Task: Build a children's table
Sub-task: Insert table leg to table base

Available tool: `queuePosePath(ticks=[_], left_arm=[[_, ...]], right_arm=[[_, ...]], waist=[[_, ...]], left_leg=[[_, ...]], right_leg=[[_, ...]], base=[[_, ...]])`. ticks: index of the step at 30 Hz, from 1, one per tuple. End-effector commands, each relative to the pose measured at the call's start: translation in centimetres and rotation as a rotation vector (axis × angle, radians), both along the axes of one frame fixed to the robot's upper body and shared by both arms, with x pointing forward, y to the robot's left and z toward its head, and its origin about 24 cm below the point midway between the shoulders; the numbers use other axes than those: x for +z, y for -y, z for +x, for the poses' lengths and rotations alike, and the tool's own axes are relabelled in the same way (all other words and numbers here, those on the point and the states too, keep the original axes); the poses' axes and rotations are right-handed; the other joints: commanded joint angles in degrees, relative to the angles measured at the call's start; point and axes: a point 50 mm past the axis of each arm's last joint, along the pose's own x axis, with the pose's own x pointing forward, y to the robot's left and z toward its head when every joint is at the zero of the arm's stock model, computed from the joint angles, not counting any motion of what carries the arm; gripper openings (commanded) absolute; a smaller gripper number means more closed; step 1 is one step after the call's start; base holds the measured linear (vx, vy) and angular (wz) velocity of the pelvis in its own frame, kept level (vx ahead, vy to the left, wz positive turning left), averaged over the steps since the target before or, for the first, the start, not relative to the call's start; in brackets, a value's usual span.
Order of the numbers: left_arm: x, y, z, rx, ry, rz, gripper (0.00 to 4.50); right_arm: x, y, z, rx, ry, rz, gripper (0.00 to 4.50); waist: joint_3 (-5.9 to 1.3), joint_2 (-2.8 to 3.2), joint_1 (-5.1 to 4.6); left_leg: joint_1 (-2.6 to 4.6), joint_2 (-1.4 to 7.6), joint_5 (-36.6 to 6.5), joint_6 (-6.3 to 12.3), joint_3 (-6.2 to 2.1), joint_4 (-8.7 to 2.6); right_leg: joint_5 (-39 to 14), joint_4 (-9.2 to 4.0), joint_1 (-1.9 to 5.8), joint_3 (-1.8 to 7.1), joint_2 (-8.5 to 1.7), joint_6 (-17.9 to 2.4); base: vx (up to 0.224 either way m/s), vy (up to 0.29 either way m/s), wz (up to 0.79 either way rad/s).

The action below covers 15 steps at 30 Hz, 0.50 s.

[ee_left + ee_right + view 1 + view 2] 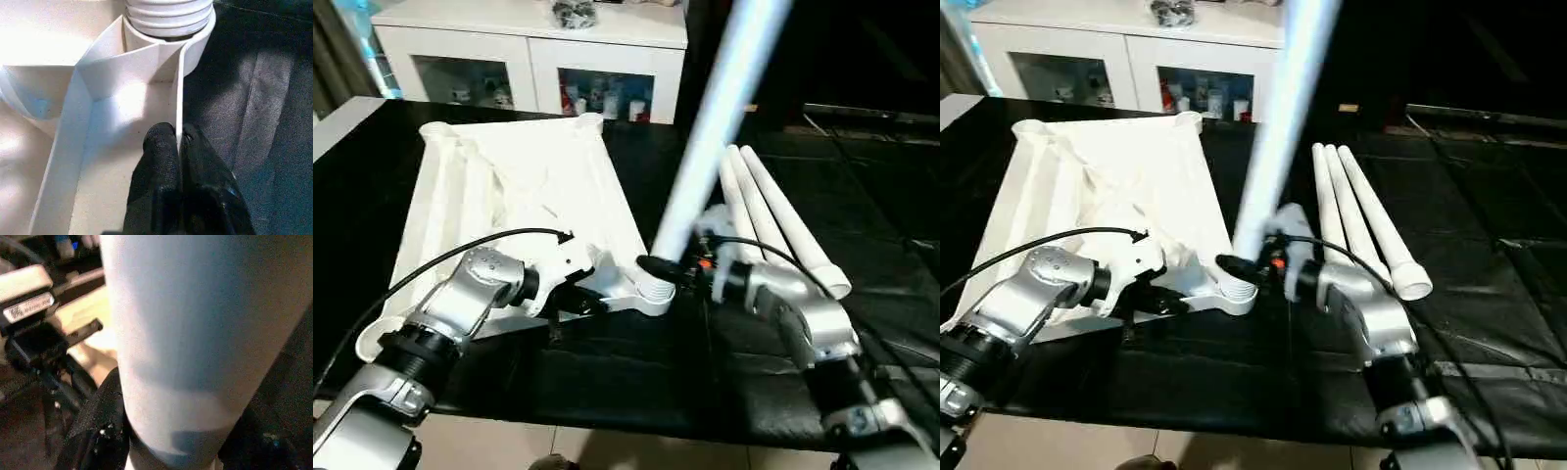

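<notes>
- You have one children's table top (519, 186) lying ribbed side up on the black tabletop (636, 382), taking up the left and centre of the head view.
- Count the legs: four in all. One leg (705, 137) stands in the corner socket (656, 291) at the lower centre of the frame, tilted and rising to the upper edge. Three spare legs (773, 215) lie side by side, touching, right of centre on the tabletop.
- In the left wrist view the threaded end of the standing leg (168, 14) sits inside the round socket.
- Your left hand (579, 300), at lower left of centre, is pinching a thin upright rib of the table top; its two black fingers (156, 166) are pressed together on either side of that rib, just beside the socket.
- Your right hand (658, 266), at lower centre, is clamped on the standing leg just above the socket; one black finger (100, 423) lies against the leg's side.
- One white cabinet (529, 49) with glass doors stands at the upper left, behind the tabletop.
</notes>
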Motion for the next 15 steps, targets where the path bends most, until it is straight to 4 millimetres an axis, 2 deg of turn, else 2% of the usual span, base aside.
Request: queuePosePath(ticks=[1,2,3,4,5,6,10,12,13,15], left_arm=[[2.3,-0.8,1.5,0.074,0.085,-0.023,0.0],[2.3,-0.9,1.6,0.076,0.085,-0.023,0.0],[2.5,-1.1,1.8,0.09,0.089,-0.016,0.0],[2.5,-1.2,1.9,0.096,0.092,-0.012,0.0],[2.6,-1.2,2.1,0.103,0.094,-0.009,0.0],[2.6,-1.3,2.2,0.112,0.096,-0.007,0.0],[2.6,-1.2,2.5,0.133,0.109,-0.003,0.0],[2.6,-1.2,2.6,0.138,0.113,-0.004,0.0],[2.6,-1.1,2.7,0.14,0.115,-0.004,0.0],[2.5,-1.0,2.7,0.139,0.117,-0.004,0.0]], right_arm=[[-2.4,1.0,-0.8,-0.054,-0.087,-0.024,1.94],[-2.6,1.1,-0.9,-0.063,-0.091,-0.017,1.94],[-3.3,1.3,-1.5,-0.091,-0.097,0.012,1.94],[-3.4,1.4,-1.7,-0.099,-0.095,0.021,1.94],[-3.7,1.5,-2.0,-0.105,-0.094,0.024,1.94],[-3.8,1.6,-2.2,-0.109,-0.089,0.023,1.94],[-4.5,1.8,-3.2,-0.093,-0.036,-0.051,1.94],[-4.7,1.9,-3.8,-0.065,-0.016,-0.097,1.93],[-4.9,1.9,-4.2,-0.035,-0.003,-0.135,1.93],[-5.1,1.9,-4.3,-0.011,0.006,-0.16,1.93]], waist=[[-3.91,1.4,0.13],[-3.93,1.32,0.11],[-3.98,2.62,0.33],[-3.91,2.17,0.14],[-4.01,2.32,0.38],[-3.95,2.06,0.35],[-3.9,2.3,0.6],[-3.88,2.28,0.88],[-3.88,1.98,0.98],[-3.81,2.19,1.23]], left_leg=[[2.46,3.57,-17.9,-3.65,-2.05,-4.51],[2.35,3.55,-18.1,-3.62,-2.12,-4.55],[2.45,3.48,-18.6,-3.86,-2.34,-4.46],[2.45,3.5,-19.1,-3.72,-2.1,-4.6],[2.58,3.54,-19.7,-3.83,-2.26,-4.49],[2.38,3.54,-19.7,-3.69,-2.31,-4.66],[2.4,3.59,-19.6,-3.36,-2.28,-4.6],[2.37,3.68,-18.8,-3.17,-2.27,-4.63],[2.34,3.67,-18.5,-3.0,-2.22,-4.72],[2.44,3.66,-18.6,-2.76,-2.16,-4.65]], right_leg=[[-10.0,-4.69,1.34,2.59,-5.41,-13.0],[-9.8,-4.6,1.47,2.57,-5.4,-13.1],[-10.1,-4.43,1.38,2.54,-5.51,-13.2],[-10.2,-4.86,1.3,2.54,-5.31,-13.1],[-9.8,-4.71,1.38,2.57,-5.48,-13.4],[-9.7,-4.67,1.5,2.47,-5.37,-13.4],[-11.4,-4.89,1.39,2.59,-5.58,-13.2],[-11.1,-4.87,1.37,2.58,-5.5,-12.8],[-11.0,-4.91,1.43,2.53,-5.41,-12.6],[-12.2,-5.01,1.27,2.64,-5.57,-12.4]], base=[[0.0,0.0,0.0],[0.0,0.0,0.0],[0.0,0.0,0.0],[0.0,0.0,0.0],[0.0,0.0,0.0],[0.0,0.0,0.0],[0.0,0.0,0.0],[0.0,0.0,0.0],[0.0,0.0,0.0],[0.0,0.0,0.0]])
